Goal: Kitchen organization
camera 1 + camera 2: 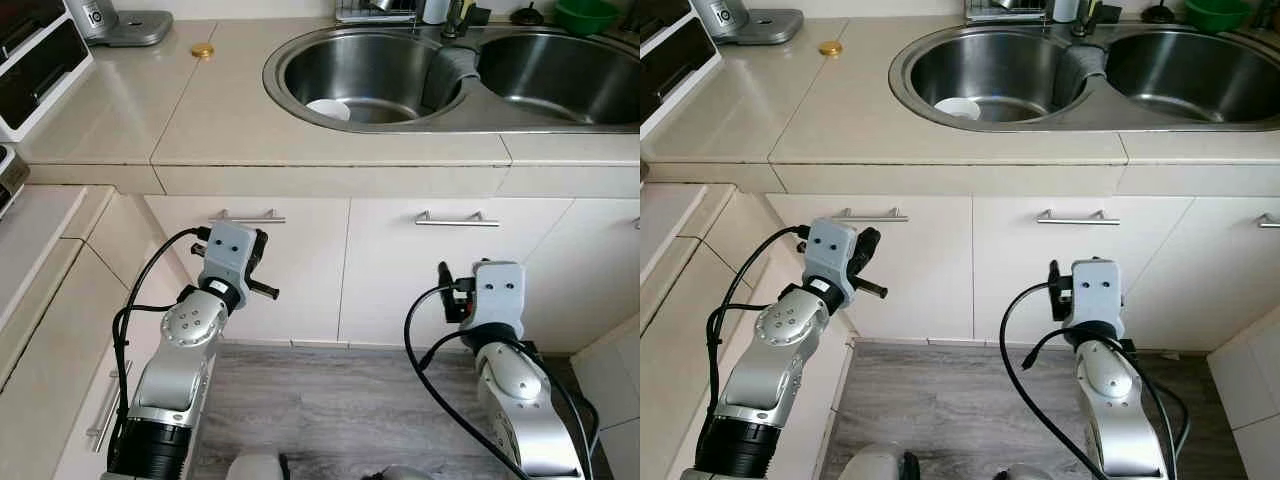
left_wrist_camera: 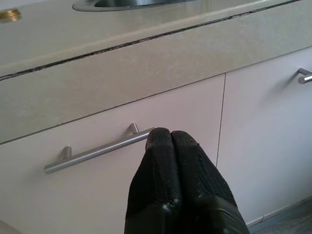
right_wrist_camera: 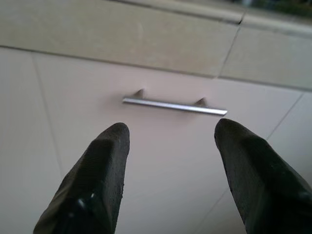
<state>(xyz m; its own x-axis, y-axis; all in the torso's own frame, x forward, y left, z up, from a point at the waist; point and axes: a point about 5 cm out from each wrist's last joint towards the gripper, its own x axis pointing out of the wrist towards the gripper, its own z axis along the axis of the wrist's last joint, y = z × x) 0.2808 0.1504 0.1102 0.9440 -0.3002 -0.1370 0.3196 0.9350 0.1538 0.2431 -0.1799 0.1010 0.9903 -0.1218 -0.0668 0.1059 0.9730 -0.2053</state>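
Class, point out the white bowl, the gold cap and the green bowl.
White bowl (image 1: 328, 109), left eye view, its rim.
Gold cap (image 1: 202, 50), left eye view, its top.
Green bowl (image 1: 585, 16), left eye view, its side.

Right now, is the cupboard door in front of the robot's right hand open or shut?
Shut. The door lies flush with its neighbour, its handle untouched.
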